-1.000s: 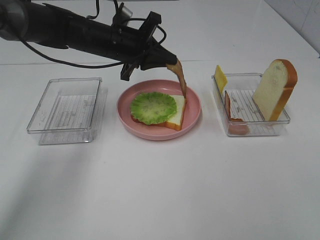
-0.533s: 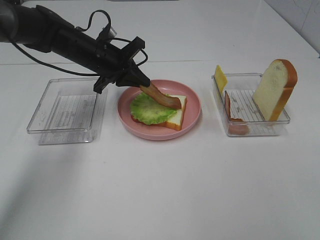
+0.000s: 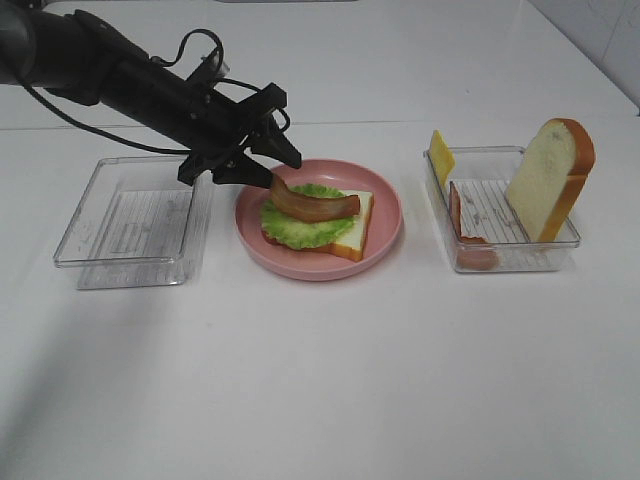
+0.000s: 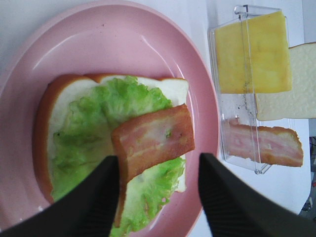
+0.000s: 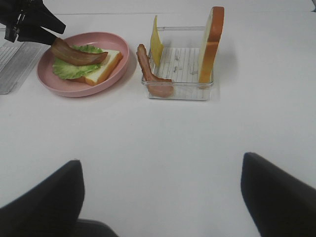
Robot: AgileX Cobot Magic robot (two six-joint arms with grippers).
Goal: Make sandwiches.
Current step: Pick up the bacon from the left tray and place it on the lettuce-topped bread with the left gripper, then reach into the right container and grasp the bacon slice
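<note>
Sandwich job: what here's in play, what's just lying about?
In play: bottom bread, lettuce, bacon strip on top, spare bacon strip, cheese slice, upright bread slice, pink plate.
Lying about: left tray; right tray only stores parts.

On the table (image 3: pixel 320 380) we see the plate (image 3: pixel 388 225) between left tray (image 3: pixel 135 225) and right tray (image 3: pixel 490 215). Bread (image 3: pixel 355 235), lettuce (image 3: pixel 300 228), bacon (image 3: pixel 312 206) stack on it; cheese (image 3: pixel 440 155), strip (image 3: pixel 458 215), slice (image 3: pixel 548 178) stand in the right tray.
</note>
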